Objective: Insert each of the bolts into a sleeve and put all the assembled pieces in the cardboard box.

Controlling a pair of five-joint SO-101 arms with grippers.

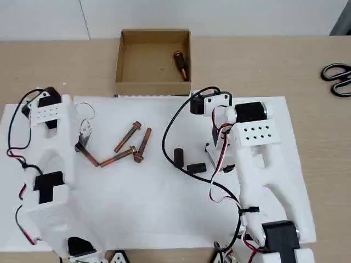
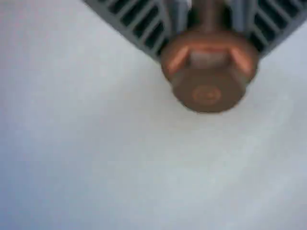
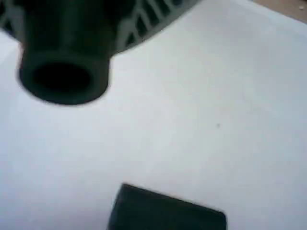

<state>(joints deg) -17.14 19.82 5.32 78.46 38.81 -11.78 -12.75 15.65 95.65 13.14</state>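
Two grasps: left fingers clamp copper bolt; right fingers clamp black sleeve.

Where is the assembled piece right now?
In the high view, the assembled piece lies inside the cardboard box, near its right wall, beyond the white mat's far edge.

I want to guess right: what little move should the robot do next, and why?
The left jaws grip a bolt, the right jaws a sleeve, not joined, so probably bring the arms together, aiming the bolt at the sleeve's open end.
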